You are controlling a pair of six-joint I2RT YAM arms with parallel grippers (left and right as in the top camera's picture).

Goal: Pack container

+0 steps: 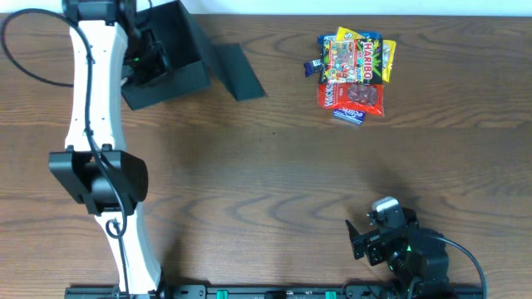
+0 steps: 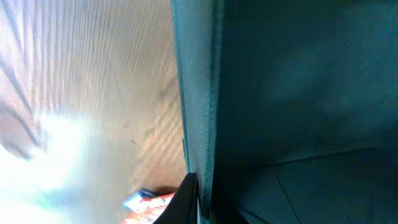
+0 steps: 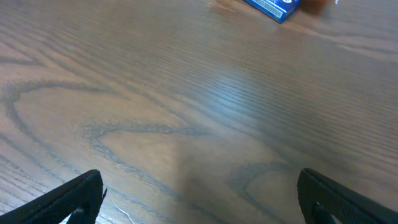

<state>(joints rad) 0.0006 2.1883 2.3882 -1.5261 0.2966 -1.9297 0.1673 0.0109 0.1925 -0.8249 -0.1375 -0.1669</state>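
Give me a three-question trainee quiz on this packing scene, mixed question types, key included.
1. True or false: the candy packets lie on the table, outside the container.
2. Pick one. The right claw is: A) open, holding nothing; B) shut on a packet; C) inside the container.
3. Fill in: the left claw is shut on the container's ____.
Key: 1 true; 2 A; 3 wall.

The container is held up far left above the table, its flap lying to its right. Packets are lying far right, and the right gripper is hovering near right.
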